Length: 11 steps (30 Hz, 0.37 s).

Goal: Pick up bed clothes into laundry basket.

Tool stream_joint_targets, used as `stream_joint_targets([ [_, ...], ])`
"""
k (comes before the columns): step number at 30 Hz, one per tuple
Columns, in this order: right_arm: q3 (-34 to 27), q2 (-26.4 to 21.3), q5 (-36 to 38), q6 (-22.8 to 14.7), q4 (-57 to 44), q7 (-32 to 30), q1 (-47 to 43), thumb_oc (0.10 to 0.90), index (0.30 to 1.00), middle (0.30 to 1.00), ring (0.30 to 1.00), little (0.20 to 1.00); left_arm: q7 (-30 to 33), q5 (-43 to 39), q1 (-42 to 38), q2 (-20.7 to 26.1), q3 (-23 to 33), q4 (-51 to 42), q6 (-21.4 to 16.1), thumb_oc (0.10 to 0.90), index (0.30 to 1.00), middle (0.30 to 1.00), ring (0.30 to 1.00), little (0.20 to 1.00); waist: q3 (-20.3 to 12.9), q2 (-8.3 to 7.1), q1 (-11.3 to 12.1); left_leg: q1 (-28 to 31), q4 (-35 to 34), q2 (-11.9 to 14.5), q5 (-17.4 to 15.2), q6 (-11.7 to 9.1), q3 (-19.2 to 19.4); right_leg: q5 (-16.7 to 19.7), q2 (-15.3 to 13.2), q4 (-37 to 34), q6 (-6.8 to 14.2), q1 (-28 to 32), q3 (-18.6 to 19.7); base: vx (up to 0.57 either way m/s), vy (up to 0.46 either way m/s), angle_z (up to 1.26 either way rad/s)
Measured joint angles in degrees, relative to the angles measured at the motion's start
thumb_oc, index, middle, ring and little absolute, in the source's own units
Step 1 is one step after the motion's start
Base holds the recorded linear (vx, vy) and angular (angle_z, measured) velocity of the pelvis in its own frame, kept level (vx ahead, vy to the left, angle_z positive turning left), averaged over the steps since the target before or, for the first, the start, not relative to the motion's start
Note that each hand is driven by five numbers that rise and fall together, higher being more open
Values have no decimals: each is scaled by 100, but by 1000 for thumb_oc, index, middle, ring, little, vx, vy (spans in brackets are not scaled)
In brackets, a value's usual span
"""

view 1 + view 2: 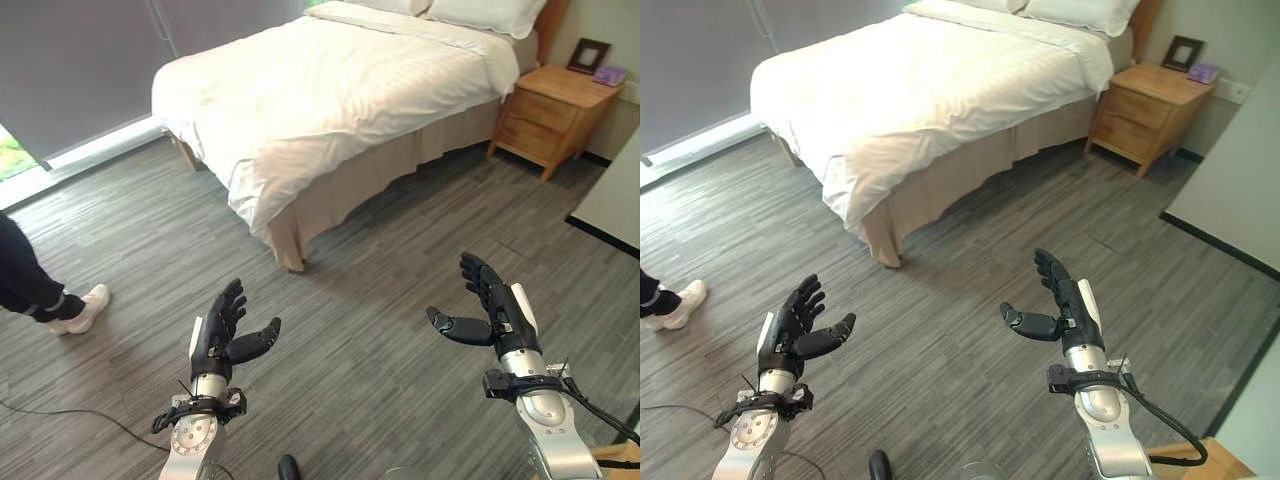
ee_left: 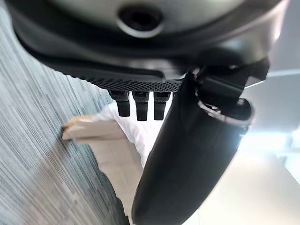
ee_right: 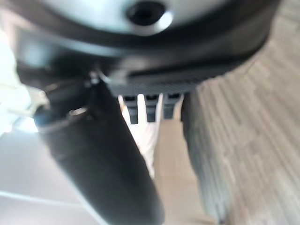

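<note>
A wooden nightstand [image 1: 556,115] is standing just beside the bed's head, carrying a dark picture frame [image 1: 588,54] and a small purple object [image 1: 609,74]. A person's leg [image 1: 28,282] in a white shoe [image 1: 82,308] is standing on the grey plank floor [image 1: 370,270].

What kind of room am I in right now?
Most likely a bedroom: a made bed with white bedding and pillows, a wooden nightstand beside it, and grey wood-look flooring.

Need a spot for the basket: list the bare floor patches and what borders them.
Widest bare patch: wood floor between both open hands, left hand and right hand, and the bed. Another runs from the bed's foot toward the person's shoe. Tighter between bed and nightstand.
</note>
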Motion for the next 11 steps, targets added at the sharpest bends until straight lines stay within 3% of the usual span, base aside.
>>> stream_joint_targets([
  [2, 83, 25, 1, 1, 20, 4, -11, 800, 900, 900, 900, 900, -2, 0, 27, 11, 7, 7, 0, 800, 900, 900, 900, 900, -48, -45, 112, -18, 0, -23, 133, -29, 30, -114, -11, 102, 16, 6, -6, -21, -48, 29],
  [5, 214, 104, 2, 0, 33, 49, -48, 800, 900, 900, 900, 900, -2, -7, 182, 13, 18, 3, 2, 800, 900, 900, 900, 900, -186, -85, 236, -50, -119, 11, 284, 47, 69, -247, 61, 210, -122, -50, -70, 5, -19, 25],
  [6, 218, 112, 3, 0, 39, 52, -46, 800, 900, 900, 900, 900, -5, -8, 232, 13, 13, 3, 5, 800, 900, 900, 900, 900, -238, -84, 262, -58, -165, 36, 247, 84, 126, -254, 76, 229, -197, -89, -98, 4, -24, 21],
  [7, 201, 129, 7, -1, 85, 51, -41, 800, 900, 900, 900, 900, -11, -8, 276, 16, 10, 12, 25, 800, 900, 900, 900, 900, -285, -135, 274, -53, -157, 46, -129, 83, 247, -276, 20, 239, -267, -103, -175, 4, -23, 12],
  [8, 193, 166, 17, -4, 149, 49, -41, 800, 900, 900, 900, 900, -17, -8, 279, 22, 15, 33, 39, 800, 900, 900, 900, 900, -308, -229, 278, -60, -63, 4, -275, 10, 299, -284, -67, 238, -288, -101, -203, -7, -20, 7],
  [9, 192, 217, 58, 6, 255, 49, 8, 800, 900, 900, 900, 900, -42, -9, 308, 21, 13, 61, 87, 800, 900, 900, 900, 900, -380, -418, 298, -8, 246, -204, -323, 29, 319, -277, -238, 229, -264, -61, -166, -5, -16, -9],
  [11, 154, 213, 103, 5, 249, 45, 76, 800, 900, 900, 900, 900, -115, -9, 407, 27, 28, 7, 87, 800, 900, 900, 900, 900, -494, -371, 255, 269, 214, -322, -396, -102, 479, -218, -178, 133, -135, 16, -51, -2, -11, -5],
])
